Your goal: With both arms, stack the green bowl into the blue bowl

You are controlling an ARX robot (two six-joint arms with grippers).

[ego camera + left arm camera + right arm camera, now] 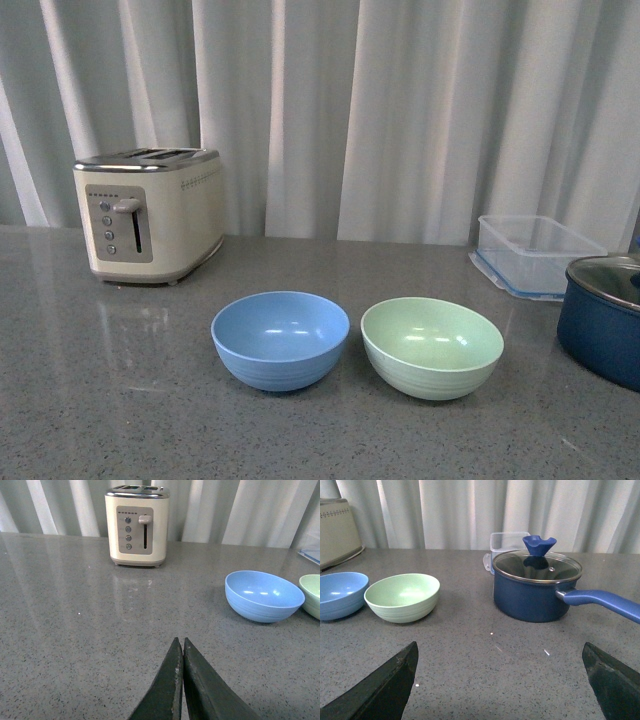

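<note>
Though perhaps lettered, toaster (150,215) behind blue bowl (280,340).

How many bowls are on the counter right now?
2. The blue bowl sits left of centre, front-right of the toaster; the green bowl stands just to its right, nearer the navy pot. Both upright and empty; none seems hidden.

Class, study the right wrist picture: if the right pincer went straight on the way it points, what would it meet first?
The open right pincer would probably meet the lidded navy pot first, across bare counter; the green bowl sits off its line. Depth is unclear.
</note>
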